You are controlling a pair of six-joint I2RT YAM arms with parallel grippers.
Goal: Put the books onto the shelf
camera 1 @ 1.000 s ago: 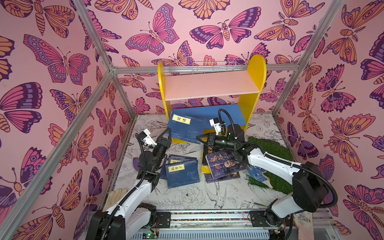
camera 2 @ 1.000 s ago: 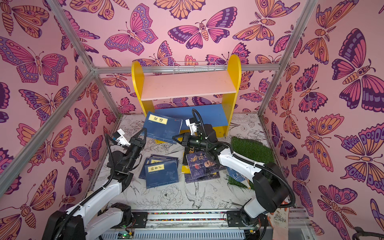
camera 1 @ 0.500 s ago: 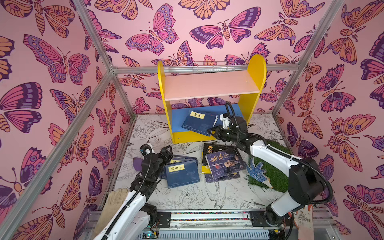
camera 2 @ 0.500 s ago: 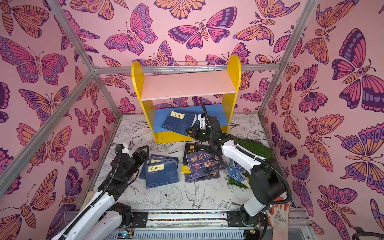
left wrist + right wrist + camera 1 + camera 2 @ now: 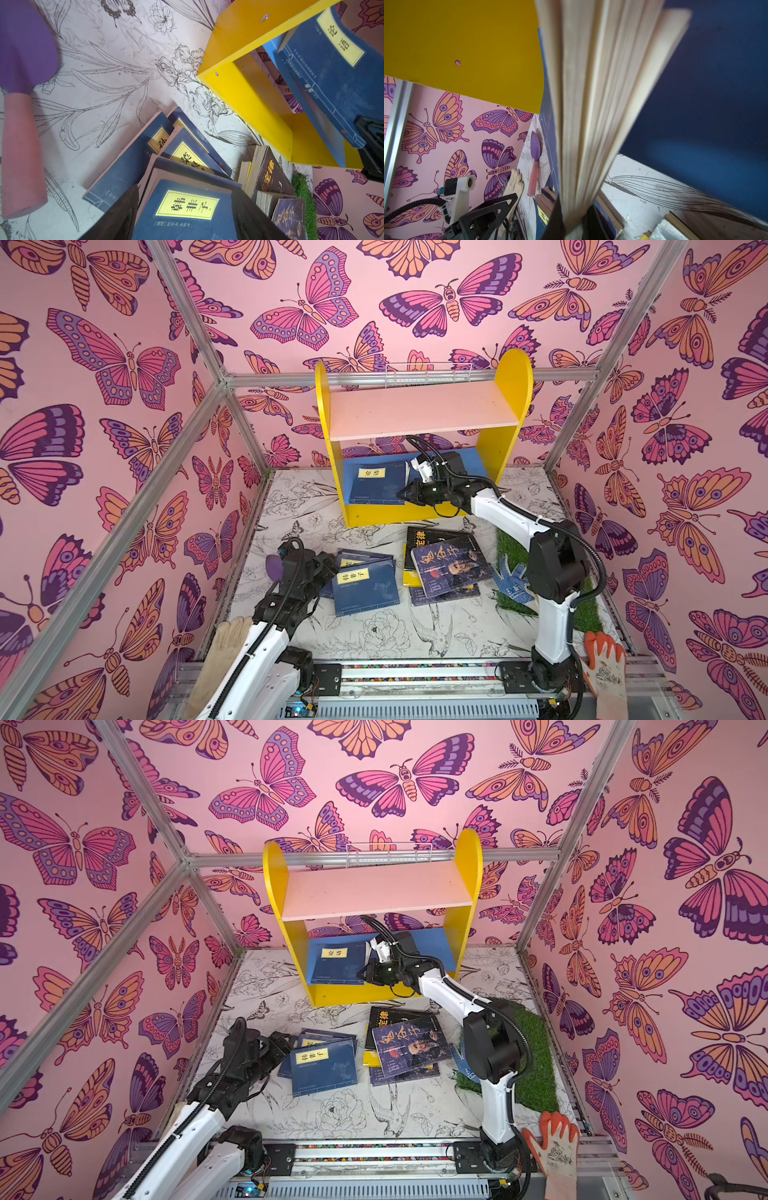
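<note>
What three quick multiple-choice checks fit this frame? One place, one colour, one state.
1. The right gripper holds a book that is: A on the pink board; B over the blue board; C on the grass.
2. The shelf has sides that are: A yellow; B green; C white.
3. The left gripper is: A shut on a book; B open; C out of view.
Key: 1 B: it is tilted in the lower tier. 2 A: both panels are yellow. 3 B: its fingers stand apart in the left wrist view.

White arm links [image 5: 509, 510], black joints [image 5: 557, 568], black ribbed cables [image 5: 238, 668].
</note>
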